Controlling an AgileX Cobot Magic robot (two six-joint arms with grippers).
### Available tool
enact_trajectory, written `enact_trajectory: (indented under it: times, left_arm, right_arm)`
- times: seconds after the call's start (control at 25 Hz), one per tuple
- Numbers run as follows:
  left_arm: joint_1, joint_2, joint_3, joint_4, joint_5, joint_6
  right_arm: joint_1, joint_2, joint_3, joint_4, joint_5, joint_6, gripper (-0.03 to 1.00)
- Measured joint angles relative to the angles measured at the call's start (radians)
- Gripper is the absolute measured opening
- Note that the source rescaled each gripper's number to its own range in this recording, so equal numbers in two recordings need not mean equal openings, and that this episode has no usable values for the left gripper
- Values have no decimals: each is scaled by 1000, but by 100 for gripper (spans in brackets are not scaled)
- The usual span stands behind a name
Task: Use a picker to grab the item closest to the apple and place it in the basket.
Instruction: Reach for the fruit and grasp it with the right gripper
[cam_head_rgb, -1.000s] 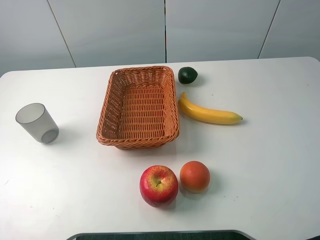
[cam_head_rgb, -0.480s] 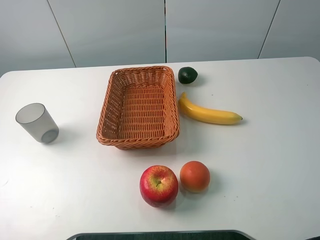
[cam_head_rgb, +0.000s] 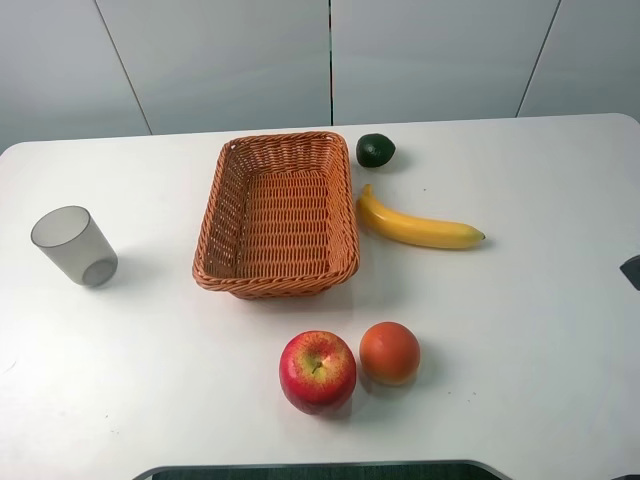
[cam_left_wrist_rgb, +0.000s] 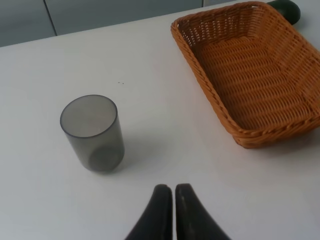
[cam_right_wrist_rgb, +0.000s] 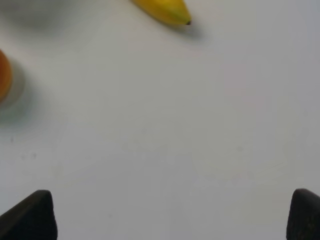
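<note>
A red apple (cam_head_rgb: 317, 371) lies near the table's front edge, with an orange (cam_head_rgb: 389, 352) right beside it on its right. The woven basket (cam_head_rgb: 236, 190) stands behind them with nothing in it. In the right wrist view my right gripper (cam_right_wrist_rgb: 167, 216) is open, fingertips (cam_right_wrist_rgb: 31, 215) wide apart over bare table, with the orange (cam_right_wrist_rgb: 4, 75) at the frame's edge. A dark bit of the right arm (cam_head_rgb: 632, 270) pokes in at the right edge of the exterior view. My left gripper (cam_left_wrist_rgb: 173, 194) is shut on nothing, high above the table.
A yellow banana (cam_head_rgb: 415, 228) and a dark green avocado (cam_head_rgb: 375, 150) lie to the right of the basket. A grey translucent cup (cam_head_rgb: 73, 246) stands at the far left, also in the left wrist view as the cup (cam_left_wrist_rgb: 93, 133).
A dark part of the right arm has come into the exterior view at the right edge. The fruit, basket and cup have not moved.
</note>
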Motion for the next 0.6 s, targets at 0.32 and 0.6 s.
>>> enact_trajectory:
  times: [0.32, 0.6]
  left_arm:
    - [0, 0, 0, 0, 0, 0]
    - [0, 0, 0, 0, 0, 0]
  right_arm:
    - [196, 283, -61, -20, -21, -178, 100]
    - [354, 473, -68, 69, -108, -379, 100]
